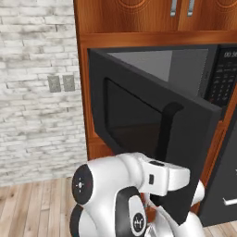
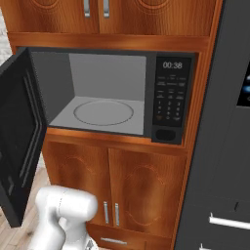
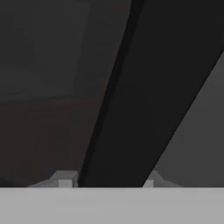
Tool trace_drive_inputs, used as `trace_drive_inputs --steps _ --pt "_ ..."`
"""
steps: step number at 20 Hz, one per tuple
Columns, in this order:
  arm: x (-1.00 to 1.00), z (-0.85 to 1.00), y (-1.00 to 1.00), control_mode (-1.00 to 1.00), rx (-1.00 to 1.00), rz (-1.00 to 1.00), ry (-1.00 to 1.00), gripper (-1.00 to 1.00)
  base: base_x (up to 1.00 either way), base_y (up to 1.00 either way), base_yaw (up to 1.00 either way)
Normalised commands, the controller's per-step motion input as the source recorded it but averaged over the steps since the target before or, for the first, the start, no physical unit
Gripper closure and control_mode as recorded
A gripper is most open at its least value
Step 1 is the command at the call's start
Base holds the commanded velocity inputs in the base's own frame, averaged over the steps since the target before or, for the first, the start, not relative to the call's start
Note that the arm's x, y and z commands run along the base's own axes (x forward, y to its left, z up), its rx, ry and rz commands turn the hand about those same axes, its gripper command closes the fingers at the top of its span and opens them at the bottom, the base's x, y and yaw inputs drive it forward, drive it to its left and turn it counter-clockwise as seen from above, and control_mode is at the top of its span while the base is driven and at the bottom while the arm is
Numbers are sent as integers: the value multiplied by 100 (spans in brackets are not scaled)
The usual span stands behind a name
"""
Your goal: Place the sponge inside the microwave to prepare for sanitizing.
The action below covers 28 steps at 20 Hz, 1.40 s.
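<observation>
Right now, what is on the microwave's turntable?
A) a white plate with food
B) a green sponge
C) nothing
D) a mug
C: in the right base view the microwave stands with its door swung open, and the round turntable on the grey floor is bare.

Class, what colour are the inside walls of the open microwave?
Plain grey, like the microwave floor and round turntable; clearest in the right base view.
</observation>
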Motion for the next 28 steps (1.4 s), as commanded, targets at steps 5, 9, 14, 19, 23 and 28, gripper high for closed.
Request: trace_drive_inputs --steps 5,9,14,19,23,28 --pt "-33 -80 97 -100 -24 -4 -13 100 0 0 0" --pt "0 -7 78 -100 -3 -14 -14 100 0 0 0" --pt "0 0 58 -100 0 -16 -3 -100 0 0 0" --pt "1 -3 35 -100 0 -18 0 -100 0 0 0" --pt "0 0 13 -100 0 -13 0 -100 0 0 0" --pt "0 0 37 -100 0 -10 0 -100 0 0 0"
